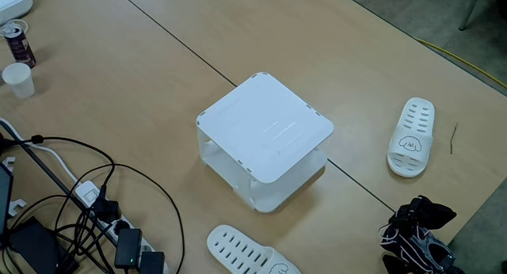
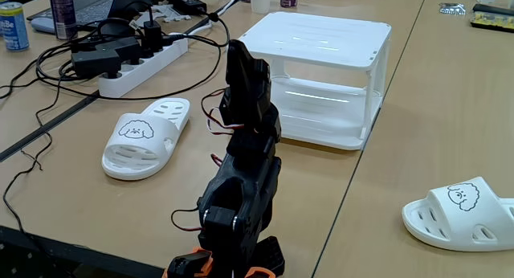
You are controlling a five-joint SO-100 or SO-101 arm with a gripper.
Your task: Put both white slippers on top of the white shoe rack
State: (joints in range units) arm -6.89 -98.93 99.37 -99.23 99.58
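Note:
The white shoe rack (image 1: 265, 135) (image 2: 321, 41) stands mid-table with nothing on its flat top. One white slipper (image 1: 412, 137) (image 2: 466, 214) lies on the table to the rack's right in both fixed views. The other white slipper (image 1: 249, 252) (image 2: 144, 137) lies near the bottom edge in a fixed view, and left of the arm in the other. My black arm is folded up in front of the rack, with the gripper (image 2: 241, 57) (image 1: 420, 218) raised and apart from both slippers. Its jaws are too dark to read.
A white power strip (image 2: 140, 65) and a tangle of black cables (image 1: 79, 195) lie at the left. A dark can (image 1: 17, 43), a paper cup (image 1: 17, 80) and a blue can (image 2: 12, 25) stand at the far left. The table edge (image 1: 475, 76) runs along the right.

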